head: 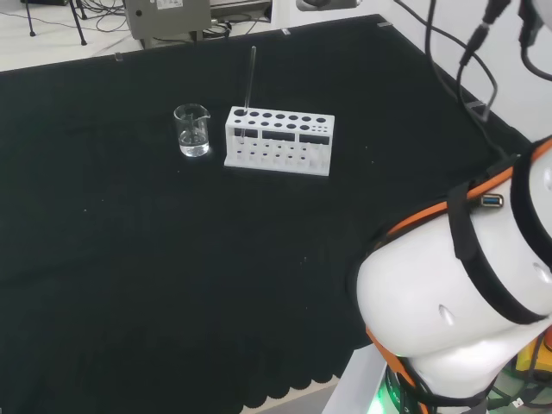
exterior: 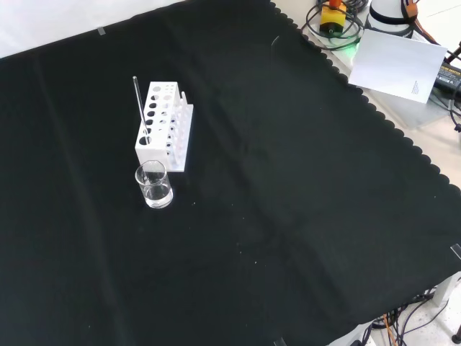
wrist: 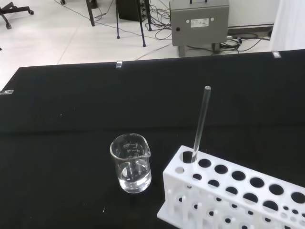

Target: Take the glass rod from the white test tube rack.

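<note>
Glass rod [head: 251,79] stands in the white test tube rack [head: 279,142], slotted into an end hole of the large-hole row, the end nearest the beaker [head: 191,130]. It leans slightly off vertical and sticks up well above the rack top. Front view: rod [exterior: 140,106] sits in the rack's [exterior: 164,124] near end hole. Wrist view shows the same: rod [wrist: 200,123] in the corner hole of the rack [wrist: 233,194], upper end free, nothing touching it.

Rack: the other holes look empty in all three views. A row of large holes, a second row in front of it, a few small holes at the far end in the head view.

Small clear glass beaker stands upright just beside the rack's rod end, not touching it. Front view puts the beaker [exterior: 154,184] nearer the camera than the rack. Wrist view [wrist: 131,162] shows a pour spout, printed graduations and a shallow layer of clear liquid at the bottom.

Both sit on the black cloth [head: 172,259] toward the far side in the head view. Arm link [head: 457,285] is at the lower right of the head view, well apart from the rack.

Finger state: cannot tell.
</note>
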Tool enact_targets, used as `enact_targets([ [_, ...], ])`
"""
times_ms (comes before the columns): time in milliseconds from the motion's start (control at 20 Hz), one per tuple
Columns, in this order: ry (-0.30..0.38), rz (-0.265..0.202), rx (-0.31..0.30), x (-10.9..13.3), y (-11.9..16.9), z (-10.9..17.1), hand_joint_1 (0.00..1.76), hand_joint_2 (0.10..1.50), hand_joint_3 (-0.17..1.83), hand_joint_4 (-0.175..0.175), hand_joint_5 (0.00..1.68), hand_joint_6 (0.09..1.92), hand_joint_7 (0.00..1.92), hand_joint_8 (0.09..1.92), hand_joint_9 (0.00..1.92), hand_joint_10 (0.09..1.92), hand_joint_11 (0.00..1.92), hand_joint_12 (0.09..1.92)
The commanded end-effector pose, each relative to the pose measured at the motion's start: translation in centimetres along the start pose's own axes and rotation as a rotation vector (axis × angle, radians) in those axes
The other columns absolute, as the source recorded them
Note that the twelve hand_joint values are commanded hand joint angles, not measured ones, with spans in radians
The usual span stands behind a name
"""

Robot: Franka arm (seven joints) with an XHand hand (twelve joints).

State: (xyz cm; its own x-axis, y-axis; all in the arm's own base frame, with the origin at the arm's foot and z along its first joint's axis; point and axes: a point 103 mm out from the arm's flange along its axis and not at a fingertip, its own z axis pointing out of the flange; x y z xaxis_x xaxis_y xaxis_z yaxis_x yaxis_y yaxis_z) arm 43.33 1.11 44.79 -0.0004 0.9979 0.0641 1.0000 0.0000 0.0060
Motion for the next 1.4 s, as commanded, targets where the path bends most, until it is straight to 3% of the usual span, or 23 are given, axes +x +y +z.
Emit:
enact_targets([
  [50, 0.001, -0.037, 0.0, -1.5, 5.1, 1.5, 0.48, 0.99, 0.39, -0.156, 0.31, 0.09, 0.39, 0.97, 0.62, 0.92, 0.32, 1.39],
  [650, -0.024, -0.076, 0.029, -2.8, 11.5, 3.8, 0.49, 0.99, 0.39, -0.165, 0.38, 0.09, 0.46, 1.0, 0.71, 0.96, 0.43, 1.37],
  [950, -0.015, -0.088, 0.054, -3.9, 13.1, 5.4, 0.49, 0.99, 0.39, -0.172, 0.41, 0.1, 0.53, 1.04, 0.79, 1.04, 0.6, 1.35],
  [1400, 0.0, -0.091, 0.096, -5.1, 14.8, 7.4, 0.5, 0.99, 0.39, -0.175, 0.42, 0.12, 0.56, 1.08, 0.84, 1.1, 0.67, 1.34],
])
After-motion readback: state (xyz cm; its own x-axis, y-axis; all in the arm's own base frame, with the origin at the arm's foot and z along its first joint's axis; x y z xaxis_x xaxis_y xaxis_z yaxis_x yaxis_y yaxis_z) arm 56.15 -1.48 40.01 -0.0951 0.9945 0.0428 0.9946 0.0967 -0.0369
